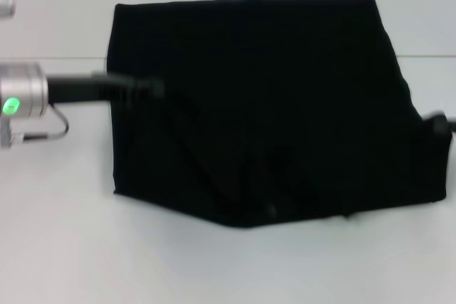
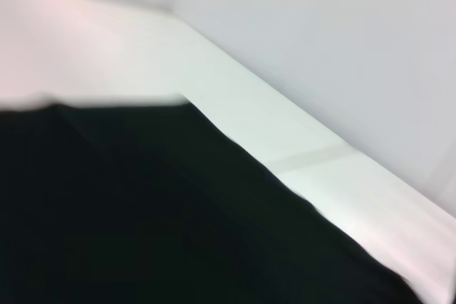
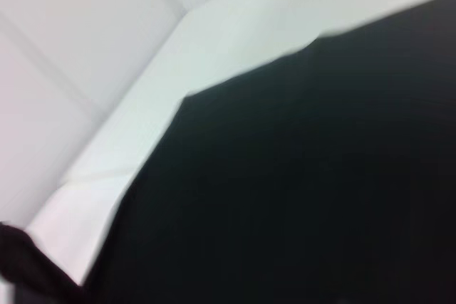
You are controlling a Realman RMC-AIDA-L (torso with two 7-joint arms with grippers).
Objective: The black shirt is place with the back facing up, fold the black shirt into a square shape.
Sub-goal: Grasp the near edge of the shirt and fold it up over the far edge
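black shirt (image 1: 271,105): one, centre to right of head view on white table (image 1: 64,247), lower part lifted | left gripper (image 1: 146,89): middle left, at shirt's left edge, grip cannot tell | right gripper (image 1: 436,123): right edge, against shirt, grip cannot tell

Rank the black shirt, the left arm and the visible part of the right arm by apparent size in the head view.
1. black shirt, by far the largest, filling most of the view.
2. left arm, reaching in to the shirt's left edge.
3. right arm, smallest; only a dark sliver shows at the shirt's right edge, mostly hidden.
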